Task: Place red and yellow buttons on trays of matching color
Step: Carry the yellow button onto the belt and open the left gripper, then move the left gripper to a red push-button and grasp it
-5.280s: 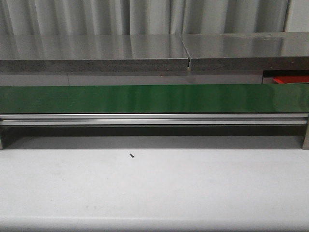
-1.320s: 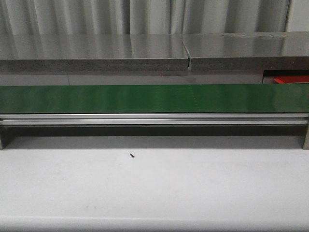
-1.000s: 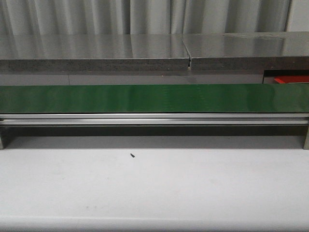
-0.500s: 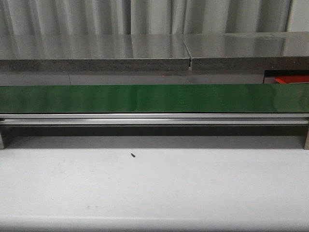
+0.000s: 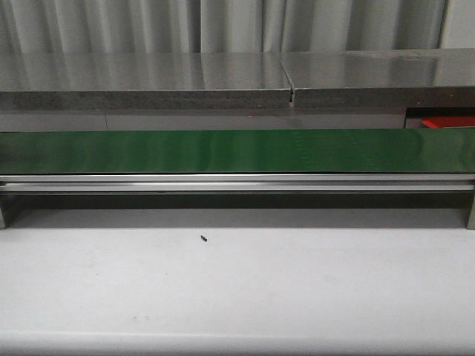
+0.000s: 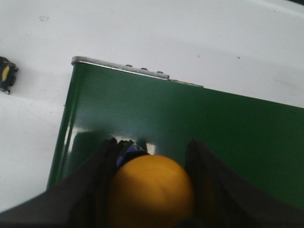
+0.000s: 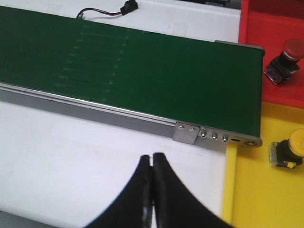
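Front view: green belt point(image 5: 237, 151) runs the full width, bare, above a metal rail point(image 5: 237, 183). A sliver of red tray point(image 5: 447, 123) shows behind the belt at far right. Black speck point(image 5: 202, 239) on the white table point(image 5: 237, 297), well in front of the belt. No arm or gripper in this view.

Left wrist view: left gripper point(image 6: 151, 151) is over one end of the belt point(image 6: 190, 123). A yellow button point(image 6: 152, 189) sits between the two dark fingers point(image 6: 97, 180), its dome filling the gap and touching both, so the jaws are clamped on it. A small bluish part shows just beyond the dome, against one finger. A small black-and-yellow item point(image 6: 6, 74) lies on the table, apart from the belt end.

Right wrist view: right gripper point(image 7: 152, 159) has its jaws together, tips touching, nothing between them, over white table point(image 7: 95, 161) just short of the belt end bracket point(image 7: 186, 132). Red button point(image 7: 284, 59) lies in the red tray point(image 7: 256, 28); a second yellow button point(image 7: 290, 149) lies in the yellow tray point(image 7: 247, 190). Both are well apart from these jaws, past the belt point(image 7: 133, 71) end. A black cable point(image 7: 107, 10) lies beyond the belt.
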Tool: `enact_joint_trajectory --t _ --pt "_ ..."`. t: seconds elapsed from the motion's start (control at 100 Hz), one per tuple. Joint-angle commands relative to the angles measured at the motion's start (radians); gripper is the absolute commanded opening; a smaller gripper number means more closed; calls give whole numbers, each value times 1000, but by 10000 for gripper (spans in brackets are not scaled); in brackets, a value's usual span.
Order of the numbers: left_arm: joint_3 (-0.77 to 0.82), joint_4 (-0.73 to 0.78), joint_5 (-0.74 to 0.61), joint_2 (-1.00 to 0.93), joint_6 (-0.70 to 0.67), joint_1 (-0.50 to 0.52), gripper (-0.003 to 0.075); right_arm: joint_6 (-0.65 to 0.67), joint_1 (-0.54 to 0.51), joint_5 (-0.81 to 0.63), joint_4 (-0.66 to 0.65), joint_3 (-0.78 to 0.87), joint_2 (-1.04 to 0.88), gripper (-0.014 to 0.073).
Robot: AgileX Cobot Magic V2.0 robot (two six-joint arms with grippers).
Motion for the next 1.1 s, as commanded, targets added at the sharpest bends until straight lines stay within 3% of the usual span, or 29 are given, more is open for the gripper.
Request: enact_joint_trajectory --t 0.0,0.13,0.2,0.3,0.42,0.49,0.82,1.09 --pt "-24 -21 -53 -42 -1 -5 -18 -7 1 -50 17 -23 -4 -117" --pt "-21 -21 -53 -34 -1 -5 4 -7 1 -50 17 -23 -4 -117" --pt "-21 -21 -53 -34 -1 -5 69 -7 1 -50 17 -23 -4 -117" --pt "-21 -21 -46 -34 -1 -5 242 -7 1 -50 17 -23 -4 -117" --pt "-21 -21 -33 -34 -1 -5 512 -7 1 -50 17 -23 -4 -117" --pt "-21 -21 -24 -36 -1 -5 600 -7 1 -50 17 -23 -4 -117" --pt "-47 -6 -16 -121 -1 2 622 -7 1 -50 17 -23 -4 -117" --pt "-65 17 -19 -151 -1 136 622 -7 1 -50 17 -23 -4 -117"
